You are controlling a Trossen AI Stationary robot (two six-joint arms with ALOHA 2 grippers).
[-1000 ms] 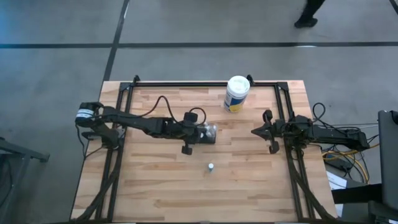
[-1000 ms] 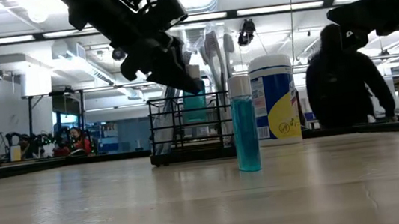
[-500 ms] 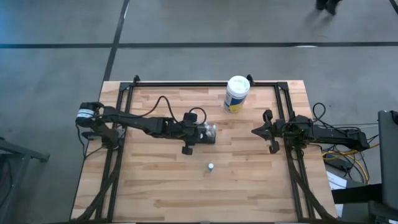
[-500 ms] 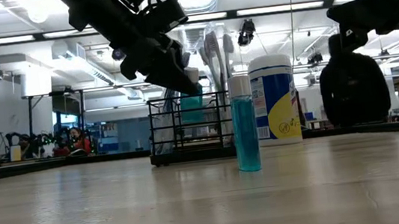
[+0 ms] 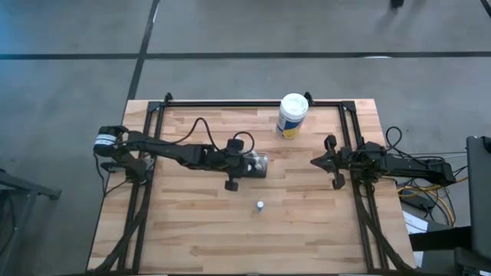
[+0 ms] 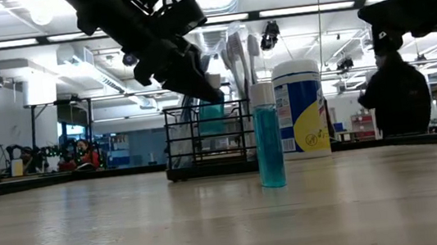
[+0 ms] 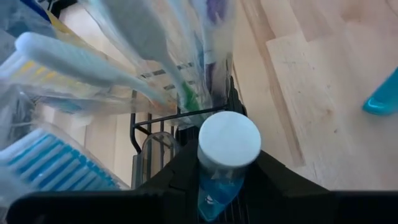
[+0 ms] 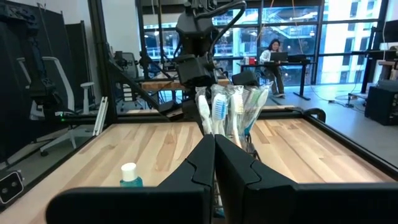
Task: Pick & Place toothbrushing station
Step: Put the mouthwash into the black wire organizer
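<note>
The toothbrushing station, a small black wire caddy (image 6: 193, 154), stands on its base at the table's middle (image 5: 261, 164). It holds several wrapped toothbrushes (image 7: 93, 68) and a small blue bottle with a white cap (image 7: 228, 140). My left gripper (image 6: 205, 87) reaches down into the caddy and is shut on that bottle. My right gripper (image 5: 316, 162) is shut and empty, raised by the table's right edge. In the right wrist view its fingers (image 8: 214, 149) hide the caddy's base. My left gripper pinches the small blue bottle just under its white cap (image 7: 217, 186), one finger on each side. The fingers slant down from the table's left side. The bottle stands upright inside the caddy; its lower end is hidden by the fingers and the wire.
A second blue bottle with a white cap (image 6: 267, 137) stands alone on the table nearer the front (image 5: 260, 205). A white canister with a yellow-blue label (image 5: 291, 115) stands at the far edge. A person (image 6: 397, 94) stands beyond the table.
Both arms and the caddy have kept still. The person beyond the far edge has walked toward the right.
</note>
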